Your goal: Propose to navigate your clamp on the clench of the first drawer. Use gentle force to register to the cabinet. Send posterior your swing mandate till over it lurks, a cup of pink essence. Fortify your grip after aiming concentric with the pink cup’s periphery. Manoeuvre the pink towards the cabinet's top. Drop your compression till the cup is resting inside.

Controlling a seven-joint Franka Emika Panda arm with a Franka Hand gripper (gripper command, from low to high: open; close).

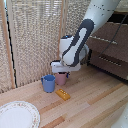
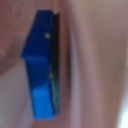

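— Stage? Lowered over small dusty-pink tapered cup (image 1: 61, 78), beside blue mug (image 1: 48, 83) on wooden bench (image 1: 90, 102).
— Jaws? One blue fingertip (image 2: 41, 65) inside pink wall; closed or not, cannot tell. Not lifting yet; dark brown wooden cabinet (image 1: 109, 50) right.

**Cups at centre, cabinet to the right**

On the table (image 1: 95, 107), 2 cups stand side by side near the middle of the exterior view. The pink cup (image 1: 61, 78) is just to the right of the other cup (image 1: 48, 83) and slightly behind it; whether they touch cannot be told. The clamp (image 1: 62, 73) sits directly over the pink cup, at its rim. A small block (image 1: 63, 94) lies in front of the cups, near them. A plate (image 1: 17, 116) lies at the front left corner, well apart. The cabinet (image 1: 112, 50) stands behind, at the right edge. A screen (image 1: 35, 35) stands behind the cups.
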